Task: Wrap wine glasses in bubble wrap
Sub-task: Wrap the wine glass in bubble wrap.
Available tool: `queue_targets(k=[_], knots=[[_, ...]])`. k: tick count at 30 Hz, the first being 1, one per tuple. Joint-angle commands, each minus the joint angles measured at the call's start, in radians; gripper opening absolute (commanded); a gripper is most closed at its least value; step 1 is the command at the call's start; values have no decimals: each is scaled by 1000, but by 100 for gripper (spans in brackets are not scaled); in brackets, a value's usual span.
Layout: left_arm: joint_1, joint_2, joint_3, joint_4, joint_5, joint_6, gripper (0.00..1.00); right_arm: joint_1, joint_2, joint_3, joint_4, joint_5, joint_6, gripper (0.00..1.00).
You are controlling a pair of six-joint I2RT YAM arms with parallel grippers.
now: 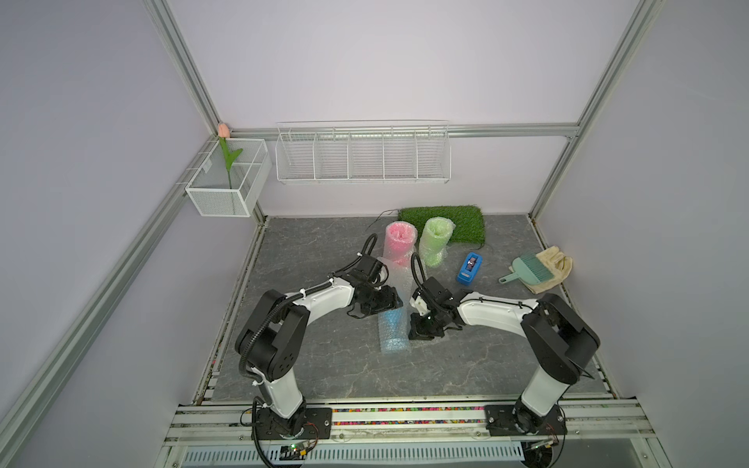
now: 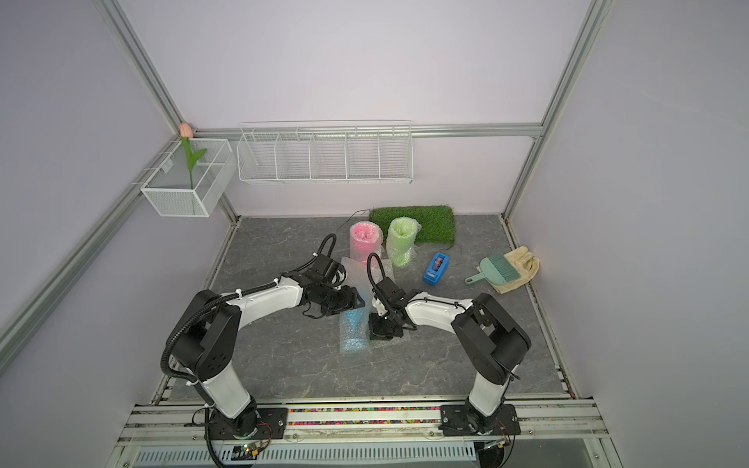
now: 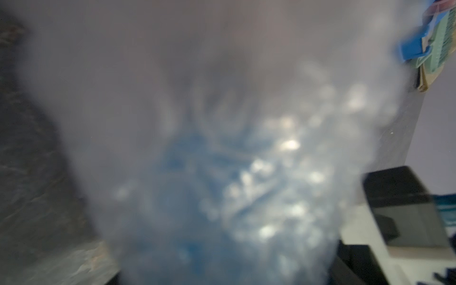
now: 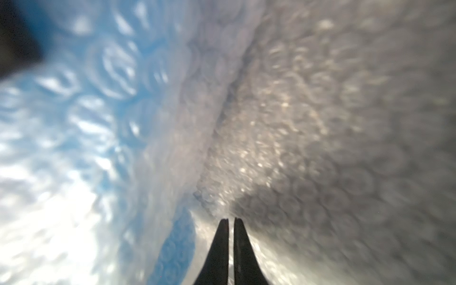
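Observation:
The blue wine glass (image 1: 392, 322) (image 2: 353, 320) lies on its side on the grey tabletop, rolled in clear bubble wrap (image 1: 395, 275) whose loose end stretches toward the back. My left gripper (image 1: 383, 308) sits over the roll's far part. In the left wrist view blurred film over the blue glass (image 3: 187, 158) hides the jaws. My right gripper (image 1: 419, 332) (image 4: 230, 219) presses down beside the roll, its fingers nearly together on the bubble wrap (image 4: 320, 123). The pink wine glass (image 1: 400, 241) and the green wine glass (image 1: 435, 239) stand wrapped behind.
An artificial-grass mat (image 1: 466, 223) lies at the back. A blue tape dispenser (image 1: 469, 268), a teal dustpan with brush (image 1: 527, 271) and a beige cloth (image 1: 557, 265) lie to the right. A wire rack (image 1: 362, 154) and a mesh basket (image 1: 227, 190) hang on the walls.

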Motion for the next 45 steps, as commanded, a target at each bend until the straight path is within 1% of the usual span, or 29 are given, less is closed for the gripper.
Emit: queue_targets(k=[1,4,9,14,21,24,27,31,34,37,39,41,42,45], knots=[[-21,45,30,-152,-120,36,61,-30,-75,26,-119,128,-33,13],[-44,52,42,-176,-125,40,58,-61,-91,32,-87,128,-35,14],[-65,28,42,-199,-104,40,55,-98,-21,102,-11,55,-53,14],[-69,-26,15,-190,-60,39,52,-112,121,192,56,-28,-41,13],[-75,-79,-19,-182,-15,48,49,-127,262,241,205,-112,18,12],[-78,-101,-38,-173,2,54,48,-139,291,226,338,-150,62,11],[-79,-116,-53,-174,17,60,48,-154,319,199,515,-201,122,11],[-80,-119,-66,-179,27,66,47,-171,378,149,843,-289,259,11],[-81,-116,-71,-185,23,64,47,-184,421,124,1031,-305,341,11],[-81,-105,-70,-194,12,60,47,-194,444,103,1151,-299,385,11],[-81,-98,-61,-212,-17,51,47,-202,432,84,1161,-270,380,11],[-81,-93,-46,-241,-68,37,47,-211,385,54,1098,-224,343,11],[-81,-91,-36,-253,-90,29,47,-216,360,43,1054,-202,315,11],[-81,-79,-12,-286,-144,11,46,-230,264,39,814,-140,197,14]])
